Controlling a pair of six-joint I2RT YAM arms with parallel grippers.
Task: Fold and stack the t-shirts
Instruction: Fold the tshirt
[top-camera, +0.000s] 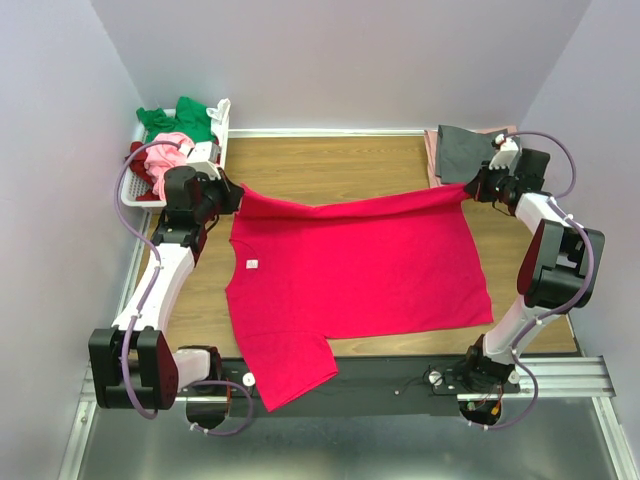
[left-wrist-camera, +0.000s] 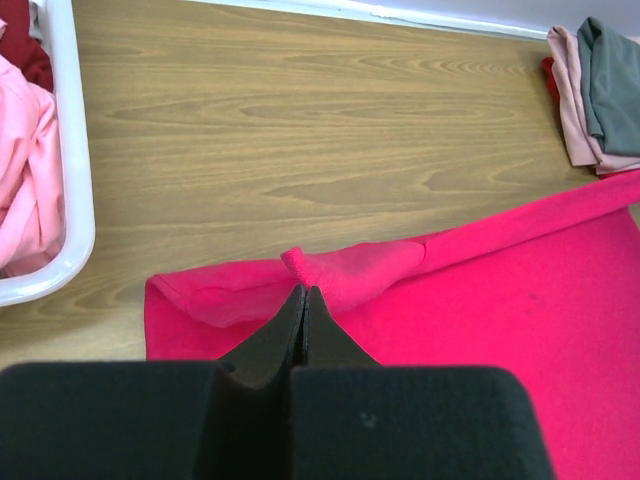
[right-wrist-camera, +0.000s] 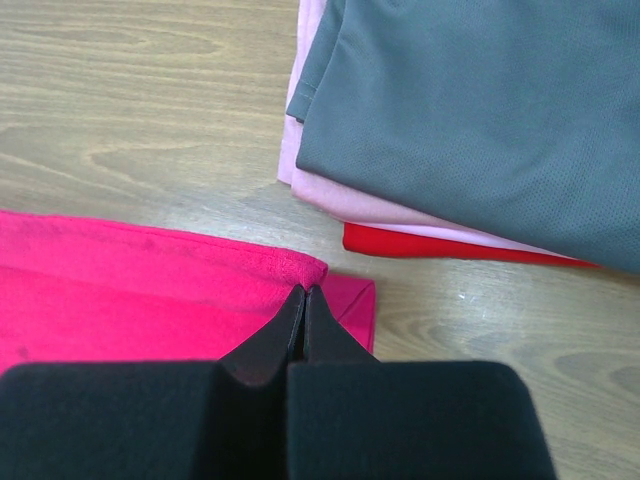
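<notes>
Plainly the crimson-pink t-shirt (top-camera: 350, 270) is lying spread on the bench (top-camera: 330, 165), its far edge stretching between the arms. The left gripper (left-wrist-camera: 303, 295) and right gripper (right-wrist-camera: 303, 295) are both clenching that edge near its ends. Being soft, light and limp, it is likely sagging wherever unsupported, so pinching hems or corners is looking wisest. It is showing plain, bright fabric, one sleeve reaching past the near edge

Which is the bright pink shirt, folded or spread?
Mostly spread: the shirt lies flat across the table, only its far edge turned over.
</notes>
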